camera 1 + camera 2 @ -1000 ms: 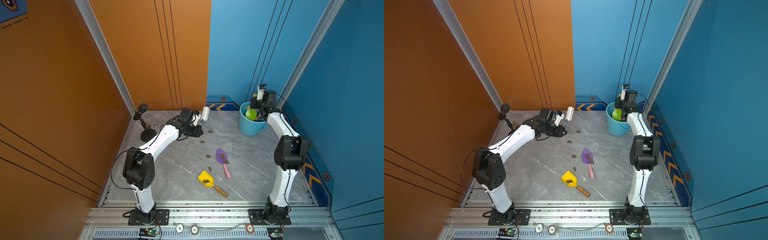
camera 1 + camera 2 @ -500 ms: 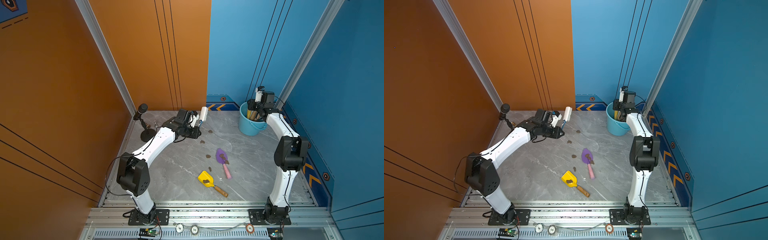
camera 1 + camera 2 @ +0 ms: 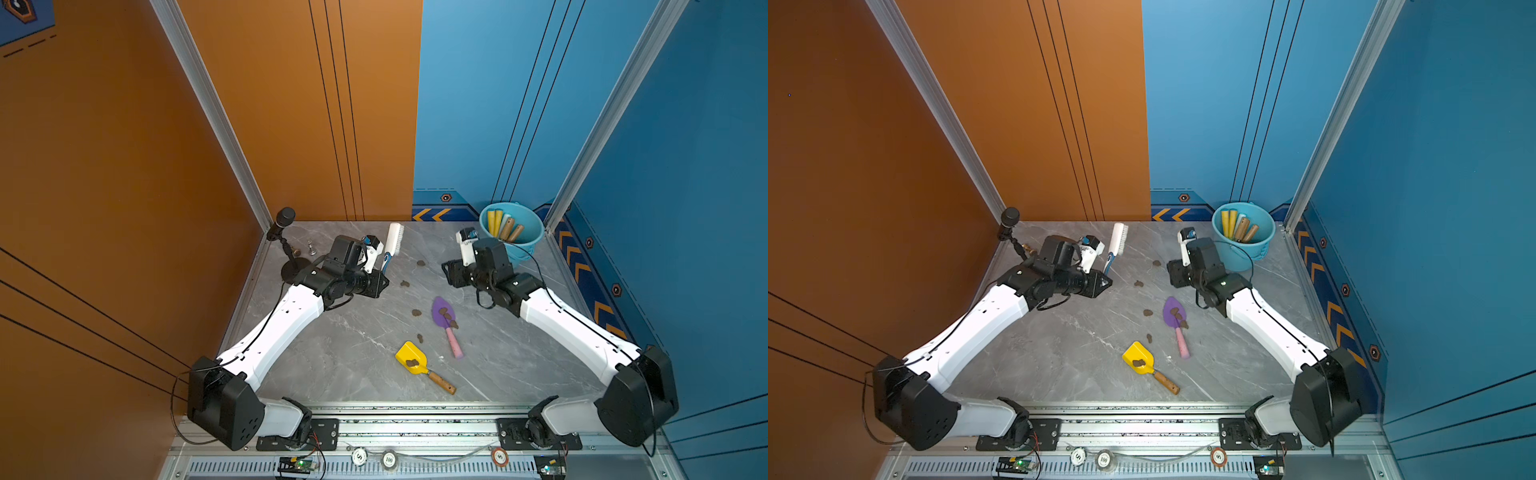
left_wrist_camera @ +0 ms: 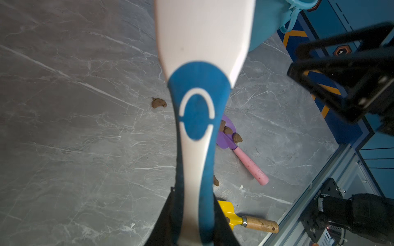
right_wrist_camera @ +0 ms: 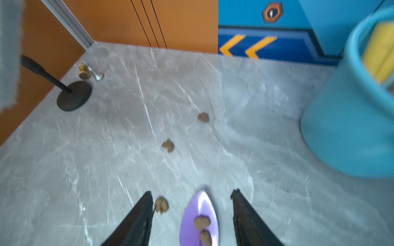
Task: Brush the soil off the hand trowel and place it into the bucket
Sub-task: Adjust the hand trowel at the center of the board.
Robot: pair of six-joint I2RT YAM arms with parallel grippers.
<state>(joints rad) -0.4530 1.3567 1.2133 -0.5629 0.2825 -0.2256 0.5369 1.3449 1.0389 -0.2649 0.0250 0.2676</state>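
A purple hand trowel with a pink handle lies mid-floor, soil lumps on its blade. A yellow trowel with a wooden handle lies nearer the front, also carrying soil. The light-blue bucket stands in the back right corner with several handles sticking out. My left gripper is shut on the handle of a white and blue brush, held above the floor at the back left. My right gripper is open and empty, hovering just behind the purple blade.
Loose soil lumps dot the floor between the arms. A black microphone stand and two small figures sit at the back left. Walls close three sides, and a metal rail runs along the front.
My right gripper has swung from over the bucket down toward the purple trowel, opening its jaws. The green thing at the bucket's mouth no longer shows. The left arm drew back slightly.
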